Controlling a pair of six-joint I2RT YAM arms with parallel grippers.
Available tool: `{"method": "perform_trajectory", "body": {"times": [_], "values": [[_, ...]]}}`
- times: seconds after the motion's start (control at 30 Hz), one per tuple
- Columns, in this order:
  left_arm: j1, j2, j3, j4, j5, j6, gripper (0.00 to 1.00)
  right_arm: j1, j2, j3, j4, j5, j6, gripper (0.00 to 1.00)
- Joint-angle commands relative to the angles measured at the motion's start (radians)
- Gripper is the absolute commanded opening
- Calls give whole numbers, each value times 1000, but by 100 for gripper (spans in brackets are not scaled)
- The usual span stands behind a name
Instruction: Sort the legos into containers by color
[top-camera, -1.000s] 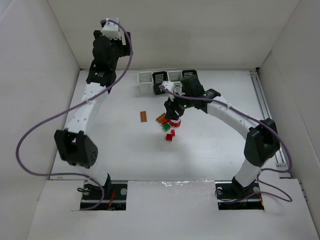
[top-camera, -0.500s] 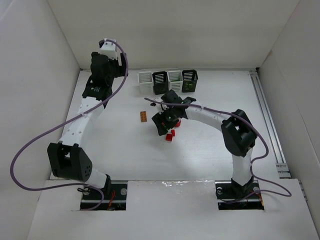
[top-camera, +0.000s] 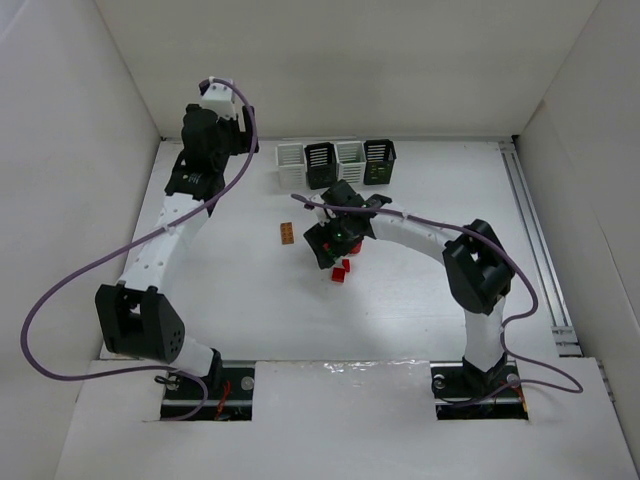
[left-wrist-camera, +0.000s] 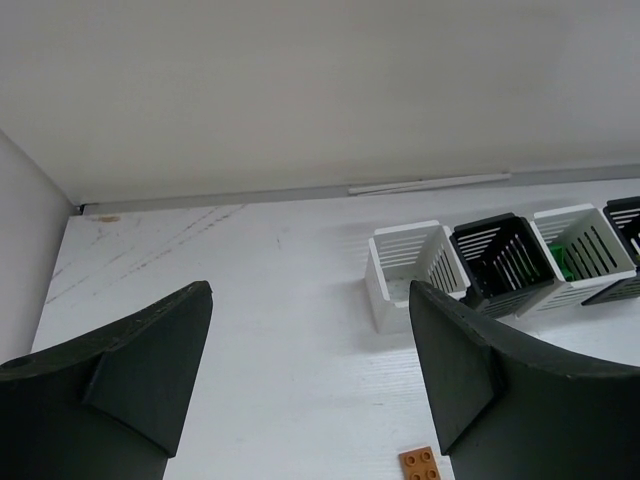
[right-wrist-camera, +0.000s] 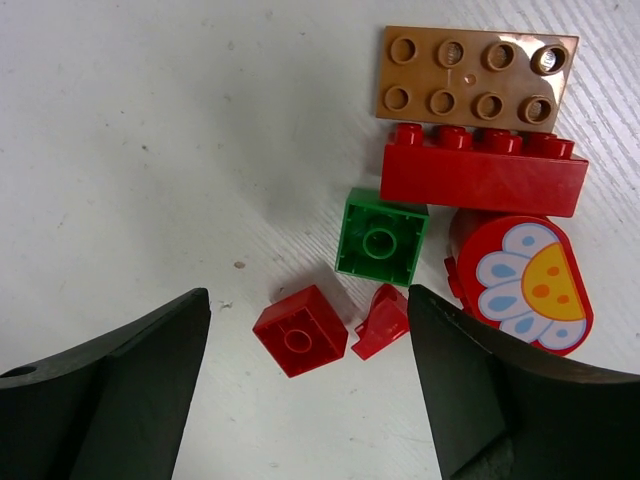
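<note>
Legos (top-camera: 340, 272): the main cluster sits mid-table (top-camera: 250, 290), well short of the bins (top-camera: 335, 163).

Right wrist view of the cluster:
- Small red brick (right-wrist-camera: 300, 331) nearest the camera.
- Red scrap (right-wrist-camera: 383, 322) touching it or just beside it; cannot tell which.
- Green brick (right-wrist-camera: 381, 238) just beyond both.
- Long red brick (right-wrist-camera: 482, 170), with an orange plate (right-wrist-camera: 475, 73) past it.
- Flower piece (right-wrist-camera: 525, 272) to the right of the green brick.

A lone orange plate (top-camera: 287, 233) lies apart, left of the cluster.

Right gripper (right-wrist-camera: 307, 300): jaws spread wide and holding nothing. It is poised over the cluster with the small red brick lined up in the gap.

Step in hand (judgement): approach for a pick, most likely the small red brick. Most of the sorting remains, given how many pieces lie on the table.

Next move calls for a straight descent and a close on that brick alone. The scrap and green brick crowd its right side, so that finger may land on the scrap or drag it along. A small shift toward the open left side would help.

Bins: four in a row at the far side, white, black, white, black. A bit of green shows at the third bin (left-wrist-camera: 557, 260). Cannot tell which bin takes red.

Left gripper (left-wrist-camera: 310, 290): jaws apart and empty, held at far left facing the bins, clear of the right arm's path.
</note>
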Motion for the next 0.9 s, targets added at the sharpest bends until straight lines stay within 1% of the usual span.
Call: {"method": "perform_trajectory", "body": {"times": [0.0,0.1,0.2,0.4,0.63,0.8,0.87], "values": [[1,1,41,34,19,-18,76,-10,-24,13,7,31,16,85],[1,11,41,25,28,-18,76,-30,-4,39,-3,31,16,85],[1,11,50,25,28,-18,75,-30,7,50,-3,40,16,87],[1,20,50,25,28,-18,75,-30,41,72,-13,20,16,87],[1,20,41,25,28,-18,75,-9,30,81,-22,8,5,87],[1,20,32,25,37,-18,75,11,10,50,-22,-18,-4,86],[1,20,21,25,37,-18,75,11,-2,40,3,-18,-13,86]]}}
